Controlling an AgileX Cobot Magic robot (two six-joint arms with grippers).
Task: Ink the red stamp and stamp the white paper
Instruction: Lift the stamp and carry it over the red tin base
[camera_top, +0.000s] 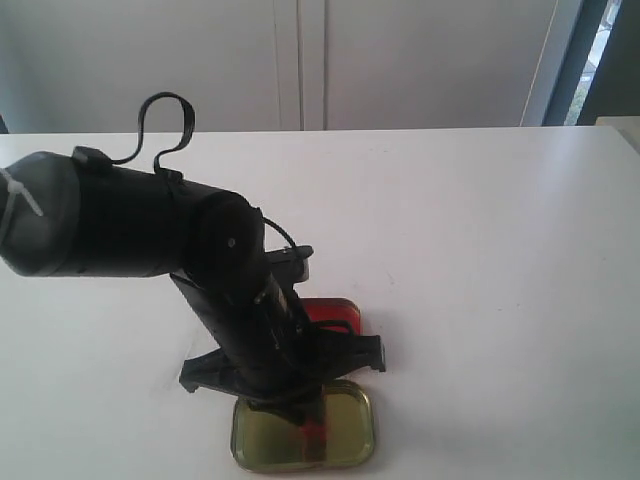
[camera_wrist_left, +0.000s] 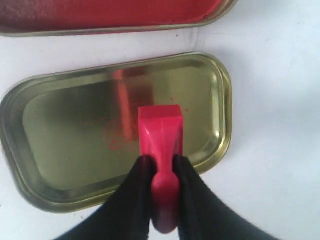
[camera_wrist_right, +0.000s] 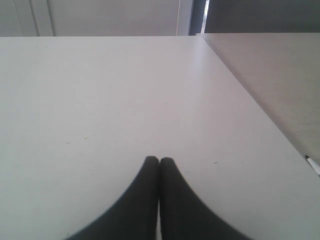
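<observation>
So the left gripper is clamped on the knob of the red stamp, block end over the empty gold tin lid; can't tell if it's touching. Just past that sits the red ink tin. The right gripper is pinched closed on nothing, over bare white table.
</observation>
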